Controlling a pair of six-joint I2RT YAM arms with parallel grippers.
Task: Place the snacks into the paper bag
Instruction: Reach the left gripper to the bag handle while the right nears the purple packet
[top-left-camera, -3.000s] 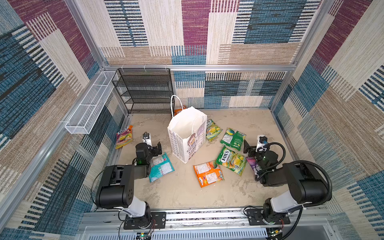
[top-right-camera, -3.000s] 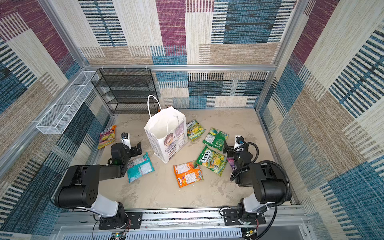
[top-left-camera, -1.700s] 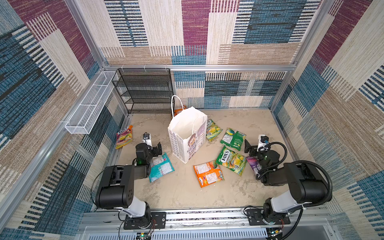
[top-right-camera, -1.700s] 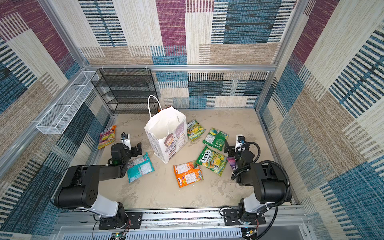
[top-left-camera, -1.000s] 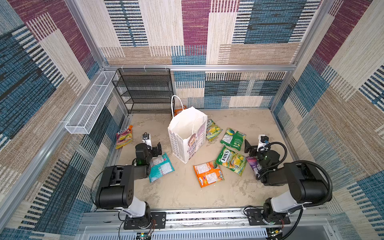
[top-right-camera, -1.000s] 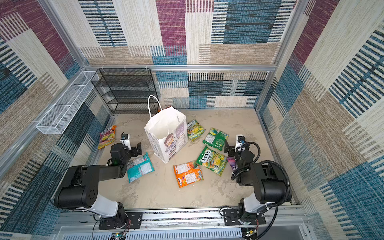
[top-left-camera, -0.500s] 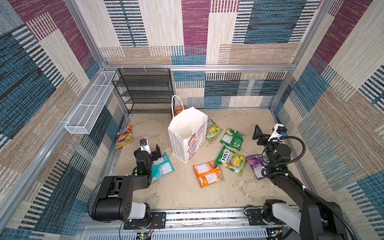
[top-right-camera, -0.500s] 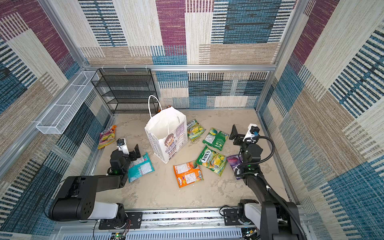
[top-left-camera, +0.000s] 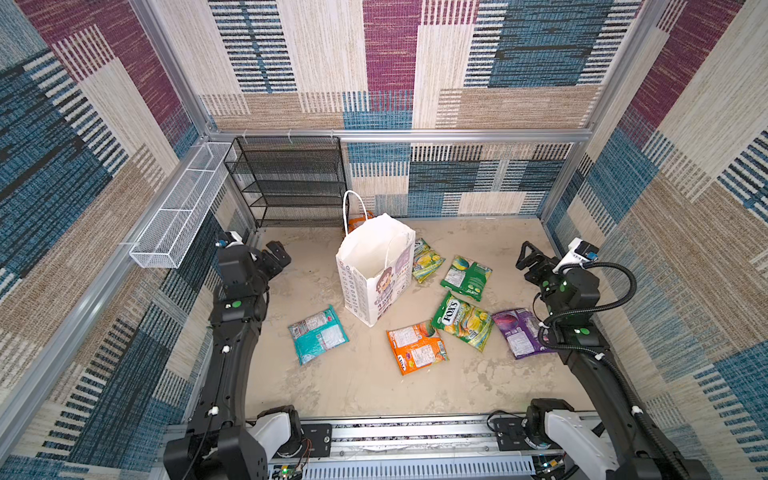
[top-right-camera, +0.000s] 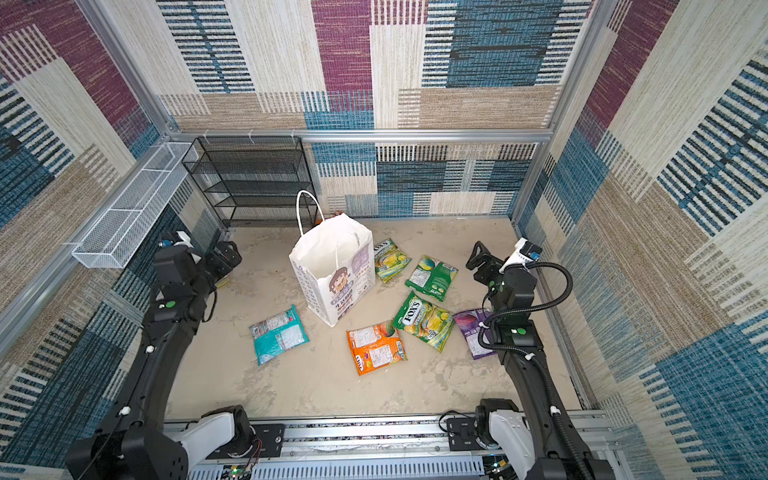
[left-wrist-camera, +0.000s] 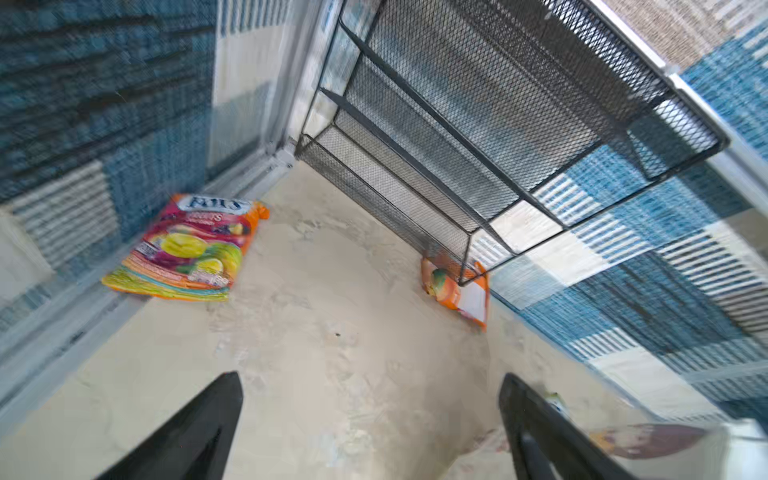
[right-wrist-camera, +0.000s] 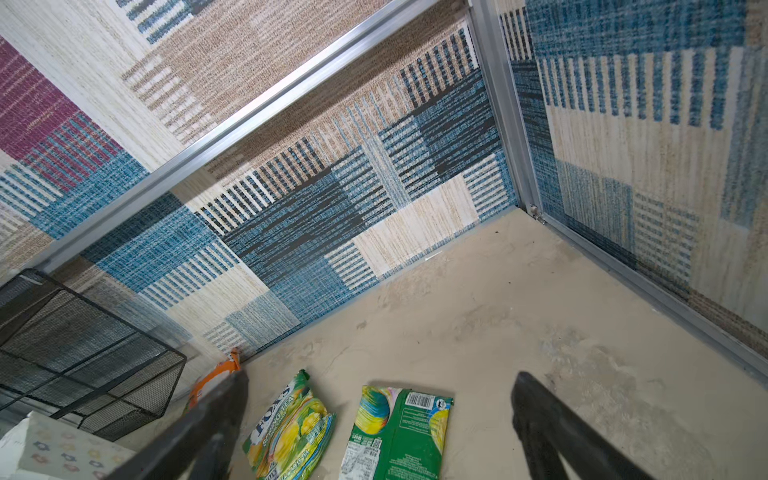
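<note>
The white paper bag (top-left-camera: 376, 266) (top-right-camera: 332, 266) stands open and upright mid-floor. Snacks lie flat around it: a teal pouch (top-left-camera: 318, 334), an orange one (top-left-camera: 417, 347), a green FOX'S one (top-left-camera: 463, 320), a purple one (top-left-camera: 517, 332), a green one (right-wrist-camera: 399, 432) and a yellow-green one (right-wrist-camera: 291, 432). A pink-yellow pouch (left-wrist-camera: 187, 249) lies by the left wall, and another orange pouch (left-wrist-camera: 457, 289) lies at the rack's foot. My left gripper (top-left-camera: 279, 255) (left-wrist-camera: 370, 415) hangs open and empty left of the bag. My right gripper (top-left-camera: 530, 261) (right-wrist-camera: 378, 415) is open and empty, raised right of the green pouch.
A black mesh rack (top-left-camera: 291, 183) stands against the back wall behind the bag. A white wire basket (top-left-camera: 178, 208) hangs on the left wall. Patterned walls close in all sides, and the arms' base rail (top-left-camera: 415, 432) runs along the front.
Both arms have unfolded from a low tucked pose and lifted their grippers up and toward the back wall. Both stay open. The snacks and the bag have not moved.
</note>
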